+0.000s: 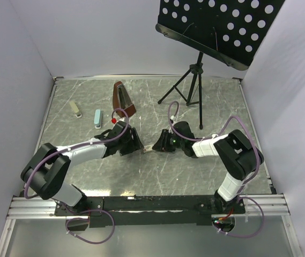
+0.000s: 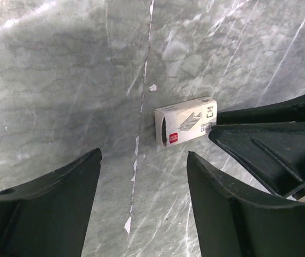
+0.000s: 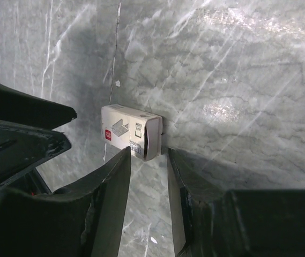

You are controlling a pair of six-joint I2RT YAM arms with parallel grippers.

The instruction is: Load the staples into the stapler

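Observation:
The staples themselves do not show; their small cream box (image 1: 148, 149) with a red mark lies flat on the marble table between my two grippers. In the left wrist view the box (image 2: 187, 127) lies beyond my open left gripper (image 2: 144, 155), up and to the right of its tips, apart from them. My right gripper (image 3: 148, 152) is open with a narrow gap, and the near end of the box (image 3: 129, 133) sits just at its fingertips, ungripped. The dark red metronome (image 1: 123, 100) stands behind the left gripper (image 1: 136, 144). The right gripper (image 1: 160, 144) faces it across the box.
A cream piece (image 1: 76, 108) and a grey-blue piece (image 1: 97, 118) lie at the back left. A black tripod music stand (image 1: 195, 80) stands at the back right. White walls close in three sides. A small white scrap (image 2: 152, 87) lies near the box.

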